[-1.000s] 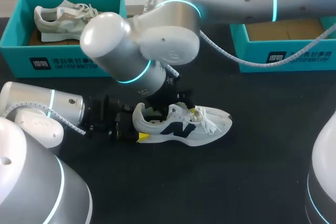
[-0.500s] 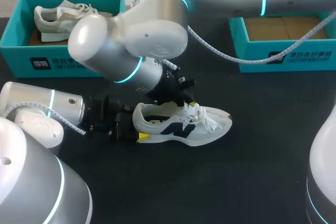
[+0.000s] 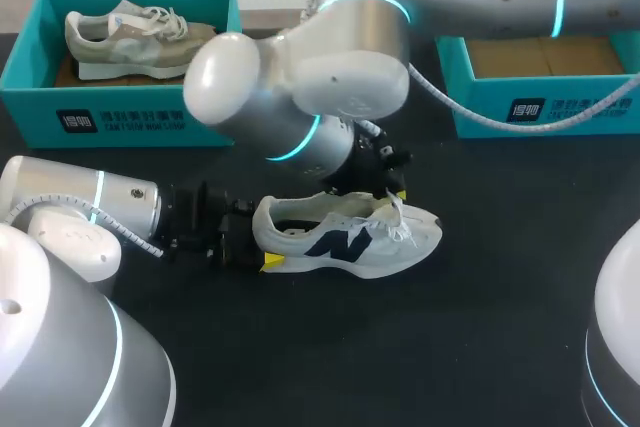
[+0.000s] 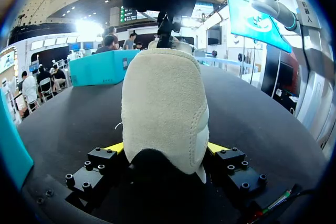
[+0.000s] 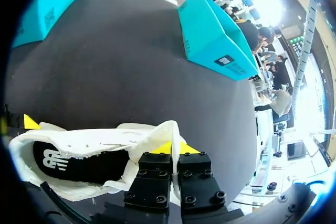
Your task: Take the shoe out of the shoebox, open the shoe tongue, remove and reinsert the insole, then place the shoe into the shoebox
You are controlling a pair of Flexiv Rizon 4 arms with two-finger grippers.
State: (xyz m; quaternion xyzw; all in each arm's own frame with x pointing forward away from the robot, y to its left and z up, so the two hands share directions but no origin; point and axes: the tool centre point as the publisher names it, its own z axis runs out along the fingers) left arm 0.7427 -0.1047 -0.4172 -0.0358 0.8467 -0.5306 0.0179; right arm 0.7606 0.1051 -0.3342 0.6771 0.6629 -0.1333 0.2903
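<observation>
Two arms at the shoe [image 3: 350,237]; it lies on its sole on the black bench [image 3: 480,327], out of both boxes, between the two sets of jaws.

Left jaws: clenched on the shoe at the heel. In the left wrist view the beige heel [image 4: 165,108] fills the gap between the fingers, with a yellow tip [image 4: 114,148] pressed to each side of it. The toe points straight ahead of these jaws. In the head view one yellow tip [image 3: 271,262] shows at the sole's rear edge.

Right jaws: come down from above onto the laced part, ahead of the left jaws. Fingers are nearly closed, grasping the tongue [image 5: 169,129]. In the right wrist view the thin white flap stands upright between the two black finger blocks, with the yellow tips [image 5: 185,148] just behind it. Beside these jaws, toward the heel, the mouth of the shoe gapes and the dark insole [image 5: 79,162] lies flat inside.

Left box [image 3: 120,97]: teal, well beyond the left jaws at the bench's far edge, holds a second shoe [image 3: 130,35], grey-green, on its sole.

Right box [image 3: 540,97]: teal, well beyond the right jaws, brown floor showing.
</observation>
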